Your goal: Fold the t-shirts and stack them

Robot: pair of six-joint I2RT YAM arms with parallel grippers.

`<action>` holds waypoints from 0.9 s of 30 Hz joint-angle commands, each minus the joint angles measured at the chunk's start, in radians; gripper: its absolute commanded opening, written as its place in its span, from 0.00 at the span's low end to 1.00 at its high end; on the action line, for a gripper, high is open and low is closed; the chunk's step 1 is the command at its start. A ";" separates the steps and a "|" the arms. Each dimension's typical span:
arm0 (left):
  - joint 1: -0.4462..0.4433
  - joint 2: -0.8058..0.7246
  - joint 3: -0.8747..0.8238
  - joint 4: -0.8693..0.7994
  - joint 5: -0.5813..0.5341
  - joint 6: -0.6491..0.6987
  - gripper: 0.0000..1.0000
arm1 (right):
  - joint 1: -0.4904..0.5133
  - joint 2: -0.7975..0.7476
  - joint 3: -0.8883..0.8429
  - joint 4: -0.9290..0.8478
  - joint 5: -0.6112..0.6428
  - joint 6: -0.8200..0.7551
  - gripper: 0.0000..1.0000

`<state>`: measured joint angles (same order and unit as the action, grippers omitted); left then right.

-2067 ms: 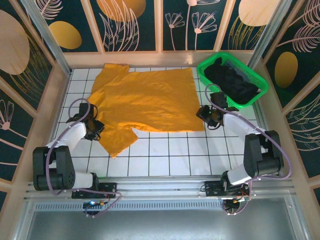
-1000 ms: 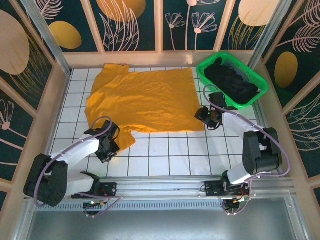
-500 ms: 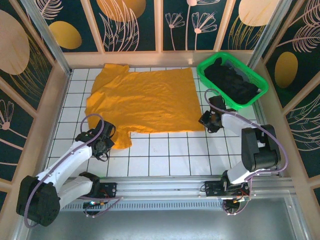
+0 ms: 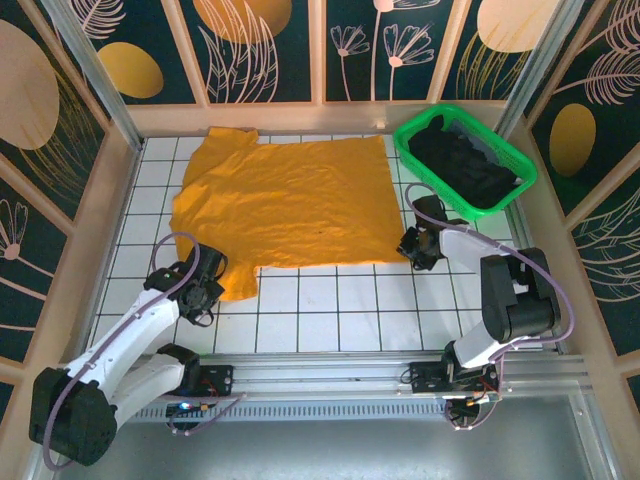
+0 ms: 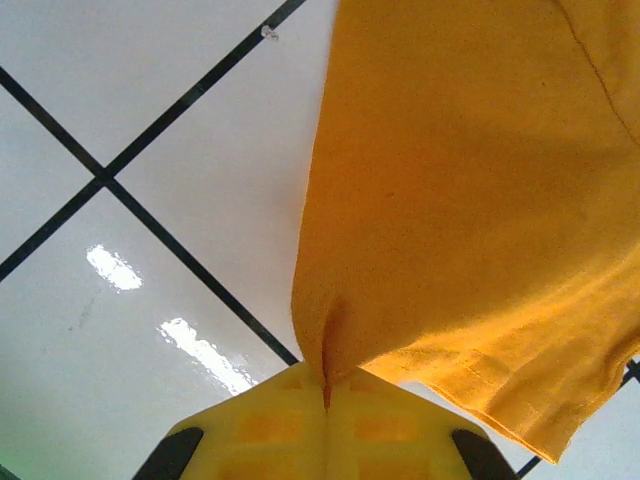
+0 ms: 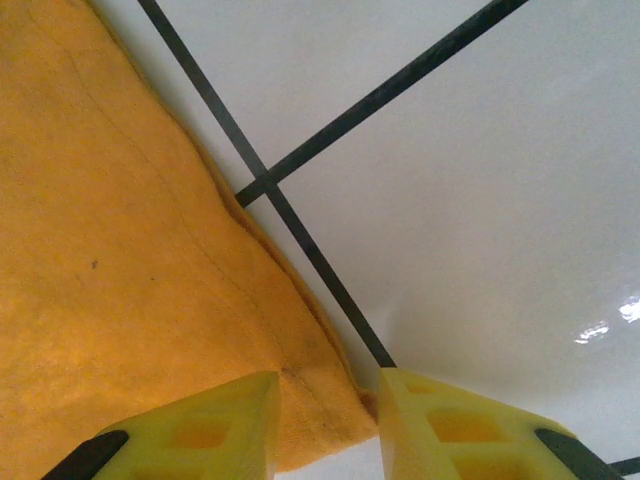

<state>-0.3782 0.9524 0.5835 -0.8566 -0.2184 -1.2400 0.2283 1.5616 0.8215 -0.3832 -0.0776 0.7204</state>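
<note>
T-shirts lie in two places on the white gridded table (image 4: 330, 310). At the left, the left end effector (image 4: 207, 290) is raised above the table at the near-left corner of the orange-yellow t-shirt (image 4: 290, 205). In the left wrist view its yellow fingers (image 5: 250, 430) are pressed together on a fold of that cloth (image 5: 470, 200). The fabric rises from the pinch (image 5: 325, 385) in a narrow crease, with a stitched hem hanging just to the right of it. Black grid lines of the table cross behind.

The orange-yellow t-shirt is spread mostly flat over the far middle of the table. One sleeve points to the far-left corner, and a flap reaches down toward the left end effector.

Further right, the right end effector (image 4: 408, 243) rests at the shirt's near-right corner. The right wrist view shows its fingers (image 6: 200, 430) spread apart. The hemmed corner of the orange cloth (image 6: 110, 270) reaches into the gap (image 6: 330, 385) between them. Whether the fingers touch the cloth cannot be told.

At the far right, a green mesh basket (image 4: 403, 137) stands in the table's far corner. It is just beyond the right end effector, and the black t-shirts (image 4: 465, 165) are heaped inside it.
</note>
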 commanded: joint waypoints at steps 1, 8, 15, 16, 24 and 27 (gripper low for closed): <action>-0.002 -0.018 -0.001 -0.055 -0.013 -0.031 0.00 | 0.007 0.018 -0.009 -0.036 0.016 0.018 0.32; -0.002 -0.050 -0.008 -0.075 -0.006 -0.063 0.00 | 0.012 0.055 -0.012 -0.033 0.012 0.032 0.30; -0.003 -0.117 -0.019 -0.128 -0.001 -0.129 0.00 | 0.011 0.058 -0.018 -0.068 0.043 0.045 0.02; -0.002 -0.131 -0.020 -0.141 0.000 -0.144 0.00 | 0.011 0.048 -0.022 -0.076 0.050 0.046 0.00; -0.003 -0.253 -0.024 -0.268 0.007 -0.248 0.00 | 0.013 -0.074 -0.093 -0.161 0.034 0.037 0.00; -0.003 -0.289 -0.025 -0.289 0.034 -0.281 0.00 | 0.019 -0.133 -0.119 -0.216 0.007 0.031 0.00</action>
<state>-0.3782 0.6865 0.5694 -1.0565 -0.2062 -1.4582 0.2375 1.4811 0.7341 -0.4782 -0.0547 0.7574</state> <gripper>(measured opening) 0.061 0.053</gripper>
